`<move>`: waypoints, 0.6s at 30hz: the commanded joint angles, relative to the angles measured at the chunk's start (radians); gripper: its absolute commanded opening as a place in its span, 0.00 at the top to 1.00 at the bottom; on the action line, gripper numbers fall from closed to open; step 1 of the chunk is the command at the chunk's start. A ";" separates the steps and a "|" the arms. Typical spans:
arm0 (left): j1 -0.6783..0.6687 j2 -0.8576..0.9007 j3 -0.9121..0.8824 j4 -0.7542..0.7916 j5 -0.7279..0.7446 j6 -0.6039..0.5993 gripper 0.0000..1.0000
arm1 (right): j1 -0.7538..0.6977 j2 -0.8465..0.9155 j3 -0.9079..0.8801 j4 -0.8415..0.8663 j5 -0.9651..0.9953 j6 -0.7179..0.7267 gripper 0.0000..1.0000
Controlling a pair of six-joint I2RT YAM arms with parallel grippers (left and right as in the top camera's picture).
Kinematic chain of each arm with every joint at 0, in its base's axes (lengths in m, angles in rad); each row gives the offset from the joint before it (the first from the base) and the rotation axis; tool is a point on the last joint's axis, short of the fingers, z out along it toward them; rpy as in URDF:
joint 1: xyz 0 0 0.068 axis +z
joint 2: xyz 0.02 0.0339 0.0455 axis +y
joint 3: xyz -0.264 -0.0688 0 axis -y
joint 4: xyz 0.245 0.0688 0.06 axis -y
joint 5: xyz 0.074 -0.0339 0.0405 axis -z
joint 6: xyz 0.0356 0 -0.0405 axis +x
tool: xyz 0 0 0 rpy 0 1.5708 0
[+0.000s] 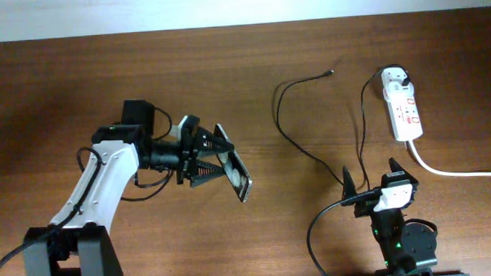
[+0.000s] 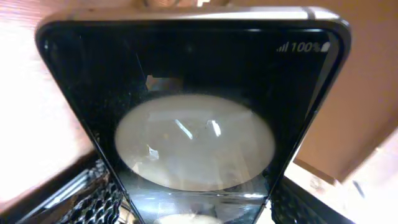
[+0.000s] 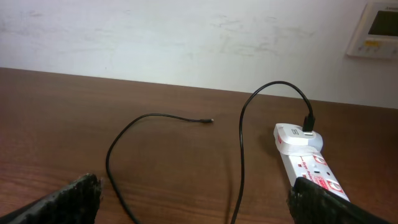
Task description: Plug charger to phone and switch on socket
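My left gripper point(image 1: 207, 160) is shut on the black phone point(image 1: 235, 173) and holds it tilted above the table; the phone's glossy face point(image 2: 193, 106) fills the left wrist view, showing "100%". The thin black charger cable point(image 1: 288, 128) loops over the table, its connector tip point(image 1: 331, 71) lying free at the far side; the tip also shows in the right wrist view point(image 3: 211, 121). The cable runs from a white adapter point(image 1: 395, 82) plugged into the white socket strip point(image 1: 406, 112), also seen in the right wrist view point(image 3: 311, 171). My right gripper point(image 1: 370, 179) is open and empty, near the cable.
The socket's thick white cord point(image 1: 459, 171) runs off to the right. A white wall and a wall panel point(image 3: 376, 28) stand beyond the table's far edge. Thick black robot cables point(image 1: 318, 225) hang near the right arm's base.
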 commanded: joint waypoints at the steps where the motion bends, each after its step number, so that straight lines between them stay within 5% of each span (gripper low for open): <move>1: 0.000 -0.002 0.004 0.001 0.166 0.024 0.50 | -0.003 -0.006 -0.005 -0.006 0.005 0.000 0.01; 9: 0.000 -0.002 0.004 0.001 0.233 -0.124 0.55 | -0.003 -0.006 -0.005 -0.006 0.005 0.000 0.01; 12: 0.000 -0.002 0.004 0.001 0.233 -0.154 0.48 | -0.003 -0.006 -0.005 -0.006 0.005 0.000 0.01; 18: 0.000 -0.002 0.004 0.002 0.178 -0.378 0.55 | -0.003 -0.006 -0.005 -0.006 0.005 0.000 0.01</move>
